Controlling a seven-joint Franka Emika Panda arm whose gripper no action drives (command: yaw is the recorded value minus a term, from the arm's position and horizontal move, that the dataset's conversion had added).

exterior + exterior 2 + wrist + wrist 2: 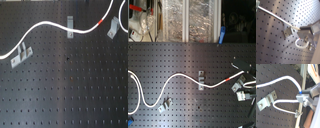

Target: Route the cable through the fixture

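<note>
The white cable [47, 22] winds across the black perforated board [65, 90] in both exterior views, with its red band [102, 21] near the first exterior view's right. It passes a left clip [21, 55], a middle clip [70, 26] and a right clip [113, 27]. In the second exterior view the cable [178, 75] runs to my gripper [247, 76] at the right edge. In both wrist views my gripper [298, 28] [301, 94] is shut on the cable [276, 16] [283, 77] beside a metal clip [288, 32] [267, 100]. The gripper is out of the first exterior view.
In the second exterior view, foil-covered boxes [188, 20] and tangled wires [140, 20] stand behind the board's far edge. A loose loop of cable [143, 97] lies at the second exterior view's left. Another cable loop [283, 105] curls under the gripper.
</note>
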